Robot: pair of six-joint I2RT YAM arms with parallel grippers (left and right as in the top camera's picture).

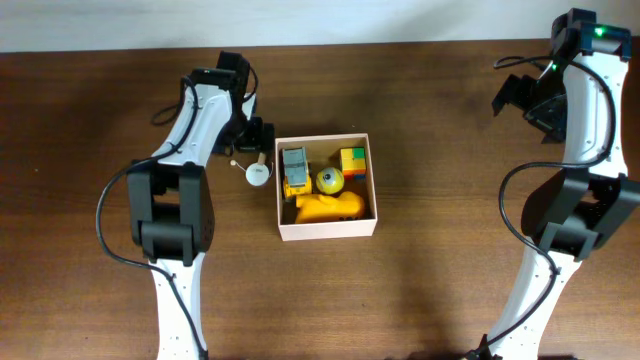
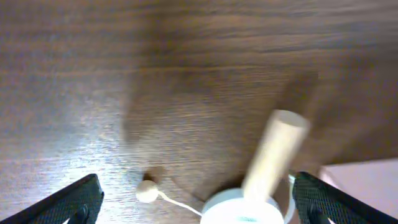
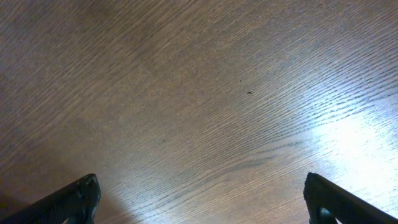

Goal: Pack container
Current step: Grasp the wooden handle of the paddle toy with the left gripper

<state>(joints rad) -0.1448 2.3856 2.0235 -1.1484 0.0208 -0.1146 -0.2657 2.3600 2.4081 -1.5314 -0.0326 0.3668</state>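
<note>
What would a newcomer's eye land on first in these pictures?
The square pale pink cardboard box sits mid-table, crowded with bright yellow plastic toys. Just left of it on the dark wooden table lies a white rattle drum with a wooden handle, the left arm's open claw hovering over it.

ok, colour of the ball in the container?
Yellow; the ball in the container shows best overhead.
</note>
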